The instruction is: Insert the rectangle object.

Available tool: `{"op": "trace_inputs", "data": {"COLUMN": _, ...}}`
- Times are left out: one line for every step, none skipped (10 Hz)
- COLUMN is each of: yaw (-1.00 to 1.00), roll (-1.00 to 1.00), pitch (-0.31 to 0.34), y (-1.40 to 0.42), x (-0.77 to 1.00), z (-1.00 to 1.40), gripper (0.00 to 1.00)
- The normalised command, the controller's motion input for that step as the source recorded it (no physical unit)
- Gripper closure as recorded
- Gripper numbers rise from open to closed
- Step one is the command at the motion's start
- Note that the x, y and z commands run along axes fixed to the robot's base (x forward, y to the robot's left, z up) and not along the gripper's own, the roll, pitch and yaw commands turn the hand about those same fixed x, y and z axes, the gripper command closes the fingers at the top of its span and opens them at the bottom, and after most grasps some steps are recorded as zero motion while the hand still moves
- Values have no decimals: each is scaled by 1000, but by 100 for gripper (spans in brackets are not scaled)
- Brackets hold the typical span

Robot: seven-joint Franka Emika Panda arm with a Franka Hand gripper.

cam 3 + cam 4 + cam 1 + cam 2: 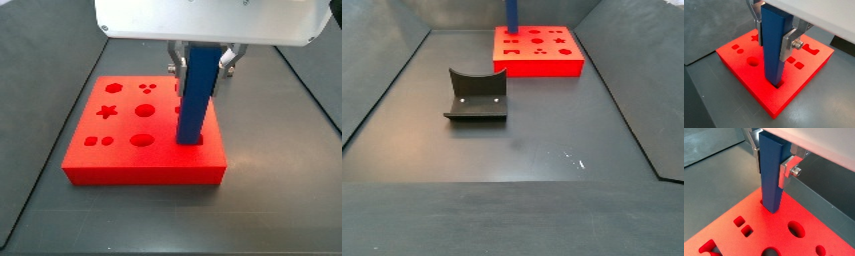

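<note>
Blue bar (774,45) upright between gripper (775,36) jaws, over red block (747,82).

Even, bright light from above; soft shadows under the bar (197,95) and gripper (199,60). Red block (144,160) looks saturated. Floor (543,150) shows faint glare. Views sharp.

I see the rectangle object (197,95) as a plain deep blue, unpatterned; the gripper (775,34) above the red block shows silver finger plates (791,44) around that bar; the red block (127,160) is bright, uniform red, its shaped holes reading as darker red; the curved holder (476,96) is dark grey; the floor (516,150) is matte dark grey.
</note>
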Motion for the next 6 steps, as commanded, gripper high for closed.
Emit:
{"op": "trace_inputs", "data": {"yaw": 0, "roll": -224, "pitch": 99, "y": 31, "x": 369, "z": -626, "gripper": 100}}
{"op": "trace_inputs", "data": {"yaw": 37, "roll": -177, "pitch": 170, "y": 3, "x": 543, "z": -649, "gripper": 100}}
{"op": "trace_inputs", "data": {"yaw": 43, "roll": -166, "pitch": 193, "y": 0, "x": 580, "z": -620, "gripper": 100}}
{"op": "trace_inputs", "data": {"yaw": 0, "roll": -186, "pitch": 213, "y": 0, "x": 469, "z": -531, "gripper": 100}}
{"op": "trace_inputs", "data": {"yaw": 0, "roll": -204, "pitch": 90, "y": 0, "x": 160, "z": -683, "gripper": 100}}
{"op": "trace_inputs", "data": {"yaw": 0, "roll": -210, "pitch": 107, "y": 57, "x": 60, "z": -674, "gripper": 100}}
